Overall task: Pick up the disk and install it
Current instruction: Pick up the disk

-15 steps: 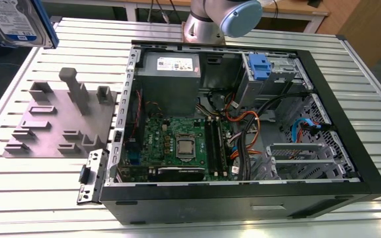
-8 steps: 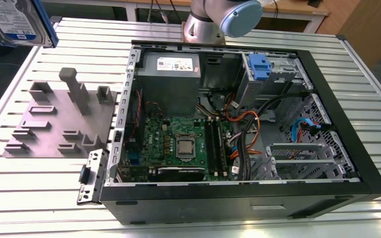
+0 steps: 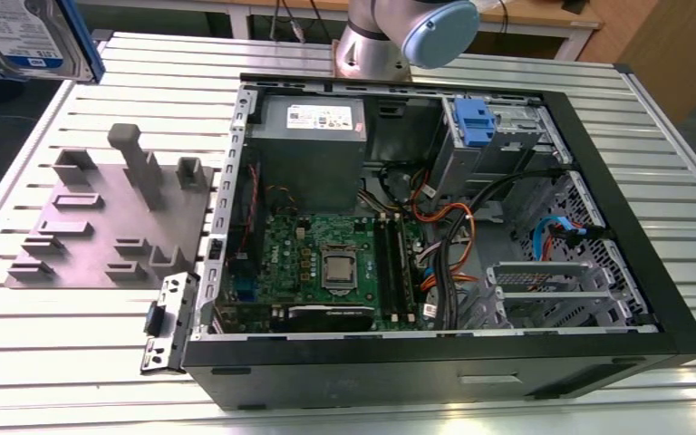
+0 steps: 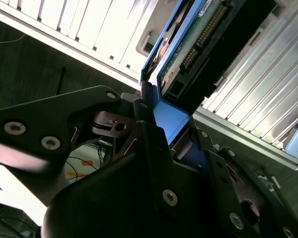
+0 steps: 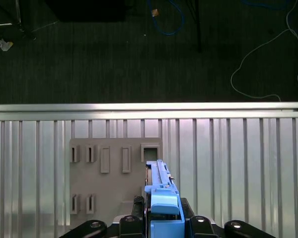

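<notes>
Second wrist view: gripper (image 4: pixel 170 126) is clamped on the disk (image 4: pixel 198 44), fingers (image 4: pixel 144 111) pressed against the blue bracket (image 4: pixel 168 118) at one end. Most of the disk sticks out past the fingers, circuit-board side in view. My read: gripping that end leaves the long sides free for a cage.

First wrist view: disk is edge-on between the fingers, blue bracket nearest the camera. A grey slotted fixture plate (image 5: pixel 107 186) lies on the slatted table (image 5: pixel 238 163) beneath it. The disk touches neither.

Exterior view:
- Disk (image 3: pixel 22 36) is at 10 o'clock, held high and near the camera, label side showing, off the table.
- Fixture plate (image 3: pixel 88 227) is at 9 o'clock, flat on the table, just beside the computer case (image 3: pixel 445 372).
- The case lies on its side at centre, panel off, so the board and cages face up for access from above.
- A grey cage with a blue tab (image 3: pixel 474 122) sits at 1 o'clock inside the case. Likely a drive bay, can't confirm.
- Arm base (image 3: pixel 379 41) is at 12 o'clock, just beyond the case.

Status, as I judge it: pick done, install not done. The disk is well apart from the case.
</notes>
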Motion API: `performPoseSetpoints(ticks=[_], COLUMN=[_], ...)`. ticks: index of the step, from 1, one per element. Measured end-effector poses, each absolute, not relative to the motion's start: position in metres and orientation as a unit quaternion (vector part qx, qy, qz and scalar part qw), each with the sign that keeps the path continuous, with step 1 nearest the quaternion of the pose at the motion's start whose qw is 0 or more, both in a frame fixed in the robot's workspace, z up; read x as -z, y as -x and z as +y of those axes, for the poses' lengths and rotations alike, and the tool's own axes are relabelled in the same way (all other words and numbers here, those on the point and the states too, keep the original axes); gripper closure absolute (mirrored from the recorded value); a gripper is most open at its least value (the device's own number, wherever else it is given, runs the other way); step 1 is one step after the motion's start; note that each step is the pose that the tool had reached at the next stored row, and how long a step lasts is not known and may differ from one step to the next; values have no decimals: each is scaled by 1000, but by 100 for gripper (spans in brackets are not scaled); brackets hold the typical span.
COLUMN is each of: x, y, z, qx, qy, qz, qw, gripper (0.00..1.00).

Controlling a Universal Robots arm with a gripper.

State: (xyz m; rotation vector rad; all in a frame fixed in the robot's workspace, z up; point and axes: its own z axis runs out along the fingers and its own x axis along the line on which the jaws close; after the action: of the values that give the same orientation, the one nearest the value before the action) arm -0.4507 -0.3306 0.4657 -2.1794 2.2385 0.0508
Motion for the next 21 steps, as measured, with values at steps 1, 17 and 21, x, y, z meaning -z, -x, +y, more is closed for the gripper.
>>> performPoseSetpoints(ticks=[1, 17, 21], x=[-467, -493, -500], y=[451, 451, 451], z=[-331, -331, -331], qx=[-16, -16, -16], qy=[698, 697, 697], qz=[716, 716, 716], qw=[9, 8, 8], gripper=[63, 63, 63])
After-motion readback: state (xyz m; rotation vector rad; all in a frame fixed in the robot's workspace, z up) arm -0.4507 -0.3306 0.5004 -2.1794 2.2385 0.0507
